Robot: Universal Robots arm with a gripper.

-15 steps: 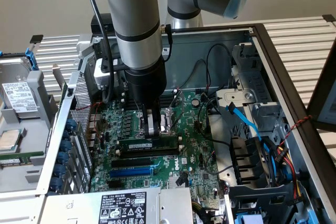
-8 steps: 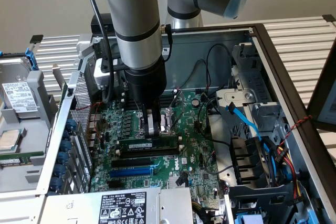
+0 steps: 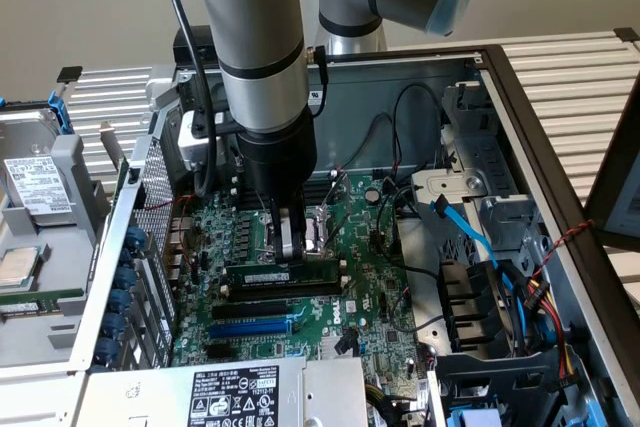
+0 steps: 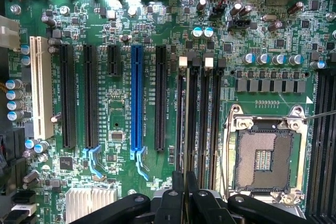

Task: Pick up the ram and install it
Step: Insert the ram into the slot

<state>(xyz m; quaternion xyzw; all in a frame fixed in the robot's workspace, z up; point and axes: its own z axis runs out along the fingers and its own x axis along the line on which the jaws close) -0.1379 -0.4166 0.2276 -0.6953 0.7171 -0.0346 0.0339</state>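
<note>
Grey robot arm point(image 3: 262, 67) drops near-vertical into the open metal computer case point(image 3: 390, 97), wrist pointing straight down over the green motherboard point(image 4: 173, 19). Gripper point(image 3: 303, 252): black fingers point(image 4: 177, 195) pinched close, clamping the top edge of the long, thin green ram stick point(image 3: 270, 274). The stick stands on edge along the black memory slots point(image 4: 203, 114). Seating depth hard to judge. Wrist view: ram edge-on, barely separable from its slot. Upper arm cut off.

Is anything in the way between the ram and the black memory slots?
Nothing visible does. The gripper is shut on the ram, holding it right at the black memory slots. No cable or other part crosses them.
</note>
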